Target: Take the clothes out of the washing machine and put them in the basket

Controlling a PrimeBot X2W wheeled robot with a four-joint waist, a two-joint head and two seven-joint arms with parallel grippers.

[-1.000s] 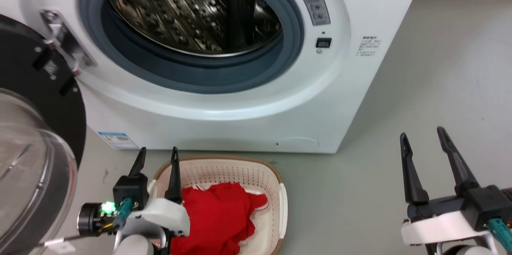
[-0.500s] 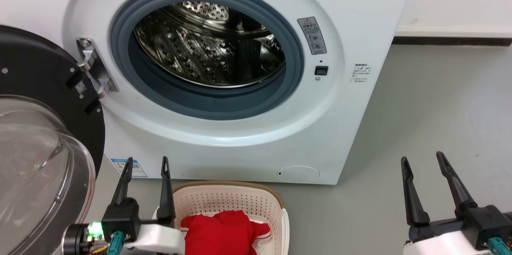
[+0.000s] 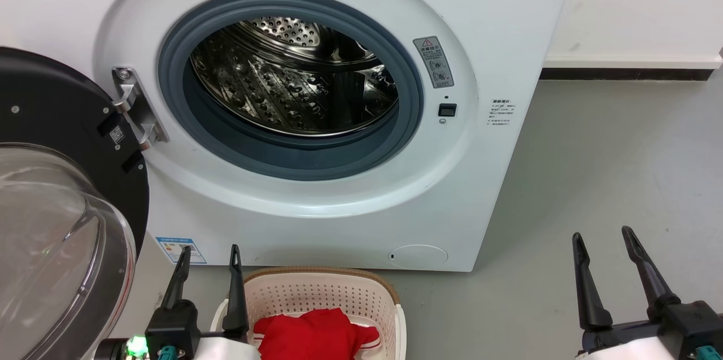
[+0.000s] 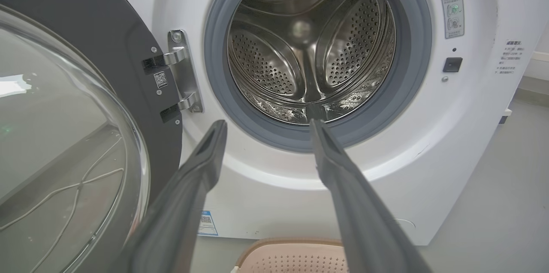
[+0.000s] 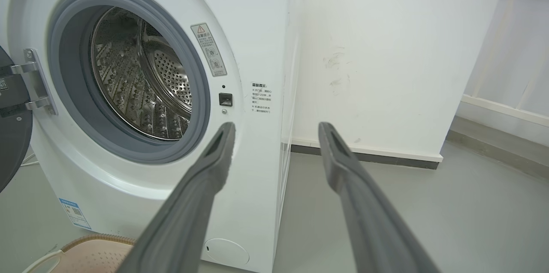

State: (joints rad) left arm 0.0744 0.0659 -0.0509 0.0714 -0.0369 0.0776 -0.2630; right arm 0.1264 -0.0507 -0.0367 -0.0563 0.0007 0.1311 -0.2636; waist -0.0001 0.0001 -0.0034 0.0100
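One: Six entries, left to right. Read them off.
Two: Entry 1, glass door (image 3: 51, 247): black-framed, swung wide open at far left on a steel hinge (image 3: 138, 105).
One: Next.
Two: Entry 2, left gripper (image 3: 209, 248): fingers spread, nothing between them, tips pointing up the head view.
One: Third?
Two: Entry 3, washing machine (image 3: 497, 38): white front-loader, grey-sealed porthole. Perforated drum (image 4: 309, 46): bare steel as far as the views reach; no fabric seen in it.
One: Four and five together.
Two: Entry 4, basket (image 3: 339, 271): cream perforated plastic, brown rim, on the grey floor (image 3: 621, 168) right in front of the machine, its left rim just beside the left gripper's inner finger. Entry 5, clothes (image 3: 313, 334): bright red, white-trimmed edge, heaped inside the basket. The frame cuts the heap's lower part, so its long axis cannot be told.
One: Last.
Two: Entry 6, right gripper (image 3: 601, 233): fingers parted, empty, well apart from the basket, over bare floor.
One: Bearing for the coming move?
Two: Clothes lie right of the left gripper and nearer the robot than its fingertips; the porthole stands ahead and above those tips. Left arm is nearer to both. Judgement: unloading looks finished; any last check of the drum would suit the left arm.
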